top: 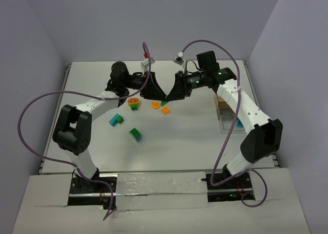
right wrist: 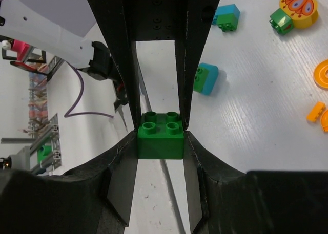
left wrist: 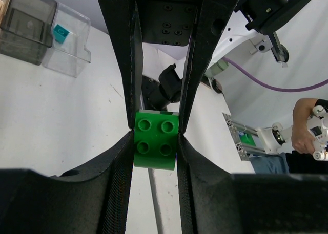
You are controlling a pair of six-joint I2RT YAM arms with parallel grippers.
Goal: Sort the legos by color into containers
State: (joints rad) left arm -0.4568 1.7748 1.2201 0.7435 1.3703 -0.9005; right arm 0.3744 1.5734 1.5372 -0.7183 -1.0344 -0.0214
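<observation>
My left gripper (top: 162,97) and right gripper (top: 169,96) meet tip to tip above the table's middle. Both are closed on one green brick (left wrist: 156,147), which also shows in the right wrist view (right wrist: 160,143). Each wrist view shows its own fingers and the other arm's fingers pressed on the brick's sides. The tan container (top: 223,106) and the clear container (top: 229,122) sit at the right, partly behind the right arm. The clear container (left wrist: 66,42) holds a teal brick (left wrist: 60,33).
Loose legos lie below the grippers: an orange round piece (top: 134,102) with a green one, an orange ring (top: 156,105), an orange piece (top: 165,110), a teal-and-green piece (top: 116,120) and a green-and-blue piece (top: 135,134). Purple cables loop over both arms.
</observation>
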